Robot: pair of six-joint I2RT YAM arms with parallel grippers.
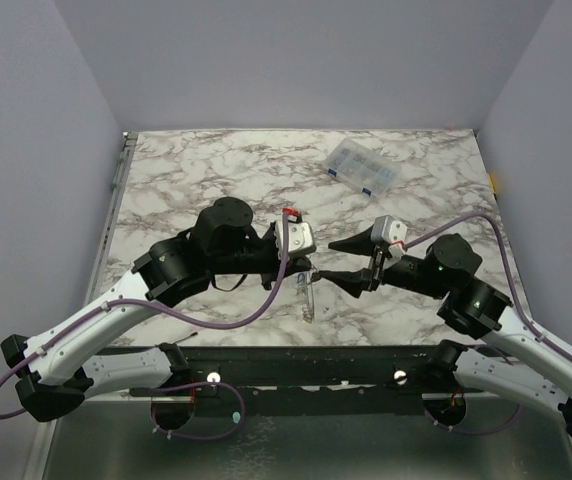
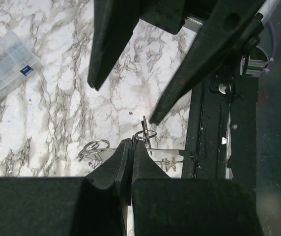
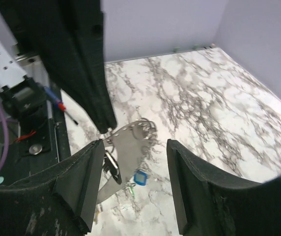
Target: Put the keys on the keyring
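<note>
**Desk:** Where is the thin grey metal keyring?

**Me:** My left gripper has it. The two black fingers are pressed together on the hoop, high above the white marble table.

**Desk:** And the keys?

**Me:** On the right wrist view I see a small blue-headed key at the hoop's 6 o'clock. A black-rimmed oval tag sits at its 7 o'clock. I can't make out any other colours.

**Desk:** The right gripper?

**Me:** It is spread wide with a finger on either side of the hoop, and it grips nothing. It faces the left one from 3 o'clock.

**Desk:** Anything else?

**Me:** A clear plastic compartment box lies at 1 o'clock, well apart.
</note>
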